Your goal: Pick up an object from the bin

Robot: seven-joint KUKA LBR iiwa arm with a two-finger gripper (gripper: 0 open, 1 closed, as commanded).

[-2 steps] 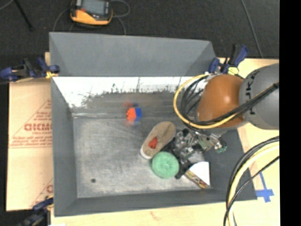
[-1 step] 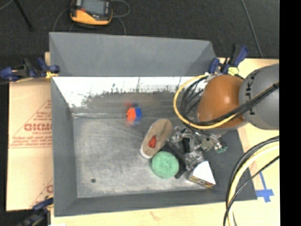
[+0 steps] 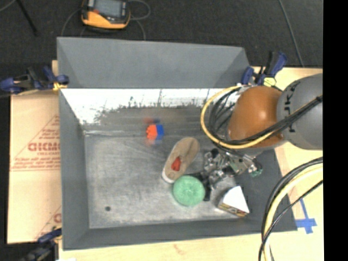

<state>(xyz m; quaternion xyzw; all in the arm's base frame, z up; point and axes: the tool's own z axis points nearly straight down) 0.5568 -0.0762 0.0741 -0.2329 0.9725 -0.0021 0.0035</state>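
My gripper [image 3: 216, 170] is low in the bin's right part, below the arm's wrist. Just left of it and slightly lower lies a green round ball [image 3: 188, 191], close against the gripper's dark lower end. A tan shoe-shaped piece with a red inside [image 3: 181, 157] lies tilted to the gripper's upper left. A white wedge with a yellow edge [image 3: 235, 200] rests against the bin's right wall, just below and right of the gripper. Nothing can be seen held.
A small orange and blue block [image 3: 155, 132] sits near the bin's back wall, left of centre. The arm, with its orange cover and looped cables, hangs over the bin's right rim.
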